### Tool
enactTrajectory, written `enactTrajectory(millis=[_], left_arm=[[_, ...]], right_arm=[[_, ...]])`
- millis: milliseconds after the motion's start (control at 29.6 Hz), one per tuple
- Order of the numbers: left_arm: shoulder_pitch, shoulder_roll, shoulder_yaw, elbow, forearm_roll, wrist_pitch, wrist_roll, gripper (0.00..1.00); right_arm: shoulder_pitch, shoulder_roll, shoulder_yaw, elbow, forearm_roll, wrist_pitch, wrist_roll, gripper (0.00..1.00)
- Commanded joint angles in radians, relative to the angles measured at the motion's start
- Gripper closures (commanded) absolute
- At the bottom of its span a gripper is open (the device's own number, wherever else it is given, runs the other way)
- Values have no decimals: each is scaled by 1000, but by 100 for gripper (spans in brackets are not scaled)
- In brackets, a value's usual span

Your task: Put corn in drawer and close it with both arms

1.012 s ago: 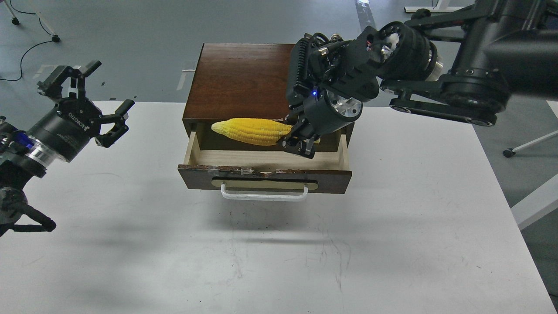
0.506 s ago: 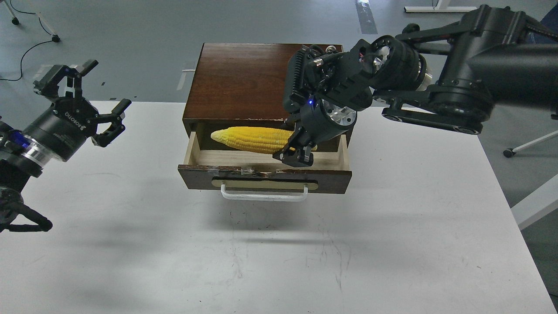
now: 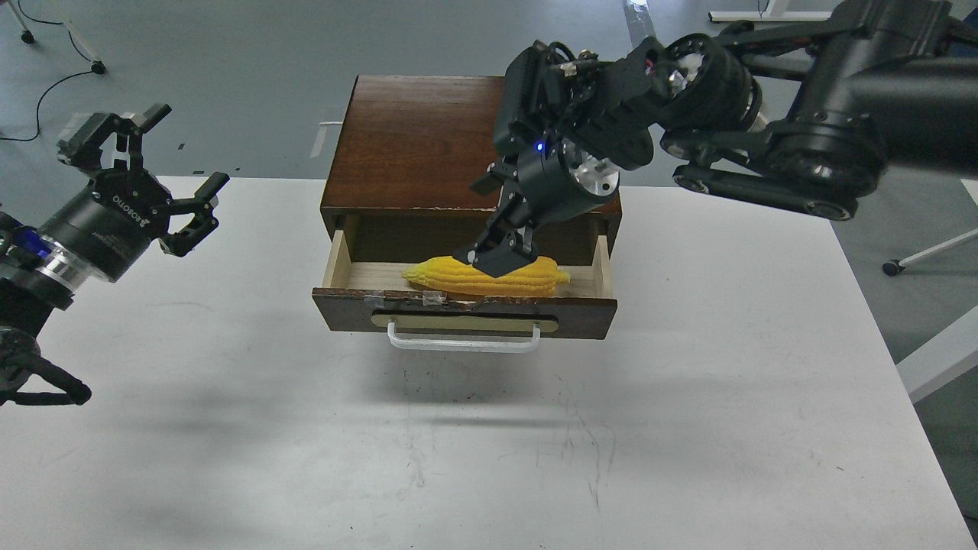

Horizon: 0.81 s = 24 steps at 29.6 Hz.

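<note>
Corn [image 3: 489,277] lay lengthwise inside the open drawer [image 3: 463,300], on the pale wood floor close behind the drawer front, tapered end toward the counter's left edge. That orientation fits the drawer's long axis, so the cob should clear the box opening when the drawer is pushed shut.

Right gripper [image 3: 500,256] hung directly over the cob, jaws pointing down. Jaws appeared spread, one finger reaching back toward the cabinet [image 3: 416,137], the other over the corn; whether the lower finger touched the cob or just cleared it could not be told. Judged released, not gripped.

Left gripper [image 3: 157,172] waited above the counter's [image 3: 229,428] back-left corner, well apart from the drawer, jaws wide and holding nothing. Likely parked there to stay out of the right arm's way until the closing push, which the task gives to both arms.

Drawer sat pulled out toward the counter's front edge, white handle [image 3: 462,341] free and unobstructed.

Against the earlier frames: the cob had been held in the air at its right end, above the back of the drawer and against the dark opening. It had since dropped to the floor and sat further right and forward. The right wrist had risen and turned. The left gripper had barely shifted. Drawer unmoved.
</note>
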Motion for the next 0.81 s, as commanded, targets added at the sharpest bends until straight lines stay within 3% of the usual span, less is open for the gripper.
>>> enactTrajectory(millis=[0, 135, 202, 337, 573, 776], left_arm=[[-6, 9, 0, 0, 0, 0, 0, 0], [-16, 12, 2, 0, 2, 0, 0, 0], [-29, 11, 2, 0, 38, 0, 0, 0], [-52, 11, 2, -1, 159, 0, 0, 0], [-118, 32, 0, -92, 498, 0, 0, 0], [-197, 49, -15, -315, 873, 0, 0, 0]], right_arm=[[-61, -154, 20, -7, 326, 0, 0, 2], [-199, -306, 91, -7, 571, -2, 0, 1], [-353, -380, 208, 4, 702, -2, 0, 1], [-585, -432, 392, -4, 795, -3, 0, 1], [-952, -426, 667, -47, 885, -5, 0, 1], [-1078, -392, 717, -99, 922, -5, 0, 1]])
